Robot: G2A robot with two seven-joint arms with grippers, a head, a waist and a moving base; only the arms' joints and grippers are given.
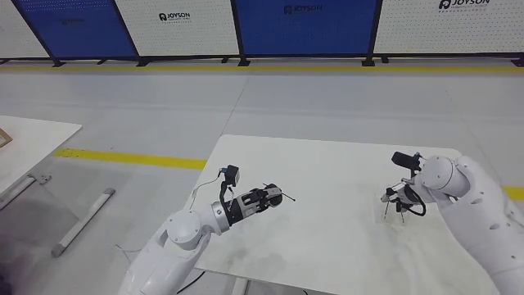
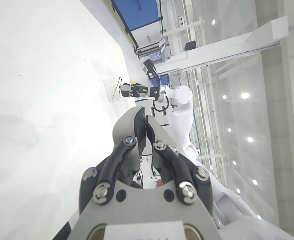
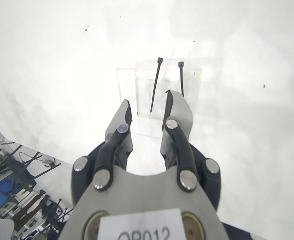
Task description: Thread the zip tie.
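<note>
Closest in, the left gripper (image 2: 144, 123) hangs over the near left part of the white table (image 1: 327, 164). Its fingers are pressed together on a held zip tie (image 1: 287, 197), a thin black strip that pokes out past the tips in the top view. Well apart, across the table, the right gripper (image 3: 147, 96) hovers with its fingers moderately wide and nothing between them. Just beyond its tips stands a clear holder (image 3: 126, 83) with two more black ties lying flat across it: a slanted tie (image 3: 156, 83) and a straight tie (image 3: 181, 76), whose lower part is hidden behind one finger
</note>
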